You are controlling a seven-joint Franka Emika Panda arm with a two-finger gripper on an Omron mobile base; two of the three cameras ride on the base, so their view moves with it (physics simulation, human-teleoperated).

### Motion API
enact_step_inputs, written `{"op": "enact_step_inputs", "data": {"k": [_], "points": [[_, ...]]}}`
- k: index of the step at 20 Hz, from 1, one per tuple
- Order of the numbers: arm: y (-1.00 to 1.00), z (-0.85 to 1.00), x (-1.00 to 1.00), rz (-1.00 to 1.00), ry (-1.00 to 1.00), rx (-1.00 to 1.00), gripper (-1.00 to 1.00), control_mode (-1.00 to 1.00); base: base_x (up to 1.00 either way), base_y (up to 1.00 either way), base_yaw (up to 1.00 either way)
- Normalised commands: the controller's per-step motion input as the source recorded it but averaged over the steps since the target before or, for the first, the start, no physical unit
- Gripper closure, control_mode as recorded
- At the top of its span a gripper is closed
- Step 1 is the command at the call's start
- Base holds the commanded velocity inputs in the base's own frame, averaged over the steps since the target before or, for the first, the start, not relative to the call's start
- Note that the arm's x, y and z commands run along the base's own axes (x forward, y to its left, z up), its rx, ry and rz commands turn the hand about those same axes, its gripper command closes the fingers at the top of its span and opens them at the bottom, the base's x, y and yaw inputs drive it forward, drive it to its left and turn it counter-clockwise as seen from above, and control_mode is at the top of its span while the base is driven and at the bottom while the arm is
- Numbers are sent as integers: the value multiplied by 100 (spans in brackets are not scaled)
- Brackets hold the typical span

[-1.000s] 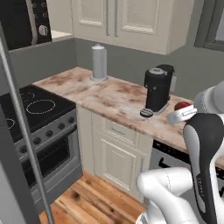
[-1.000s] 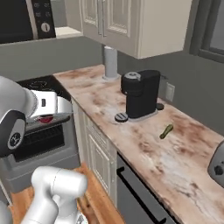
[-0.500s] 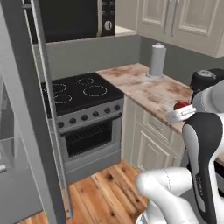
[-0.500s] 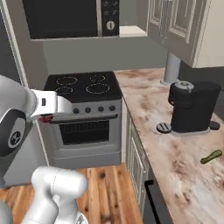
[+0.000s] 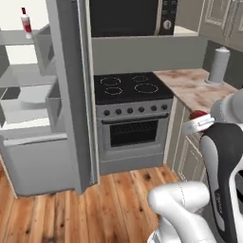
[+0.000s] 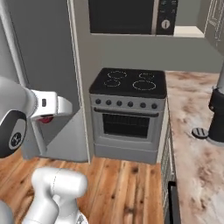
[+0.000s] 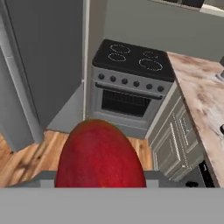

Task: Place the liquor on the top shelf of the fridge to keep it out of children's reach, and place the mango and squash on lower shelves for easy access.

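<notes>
- Far to the left, the tall grey fridge (image 5: 71, 95) with white inside walls stands open.
- The small clear bottle of liquor (image 5: 26, 23) with a red cap stands upright on the top shelf (image 5: 19, 38), the highest flat grey board, close to the back wall.
- Under it are the lower shelves (image 5: 28, 102), more flat grey boards, and below them a big grey drawer (image 5: 42, 161).
- Just right of the fridge is a grey oven (image 5: 130, 128) with a black top and four white rings on it.
- A black microwave (image 5: 130, 18) hangs above the oven.
- The floor (image 5: 95, 204) in front is made of brown wood boards.
- Right of the oven is a pink-brown stone counter (image 5: 197, 90), and a white paper roll (image 5: 217, 65) stands upright on it near the wall.
- The robot's claw (image 5: 199, 124) is at the right, out in front of the counter, up off the floor.
- The claw is clenched around the round red mango (image 7: 99, 155); its red skin peeks out between the white claw parts.
- The mango is well apart from the fridge, in the air, not on any shelf.
</notes>
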Motion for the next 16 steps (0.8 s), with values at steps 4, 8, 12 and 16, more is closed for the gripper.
{"op": "enact_step_inputs", "data": {"k": [4, 8, 12, 16], "points": [[0, 0, 0, 0, 0, 0, 100, 100, -15, 39, 49], [0, 0, 0, 0, 0, 0, 100, 100, -1, 61, 50], [0, 0, 0, 0, 0, 0, 100, 100, -1, 69, 45], [0, 0, 0, 0, 0, 0, 100, 100, -1, 77, 42]]}}
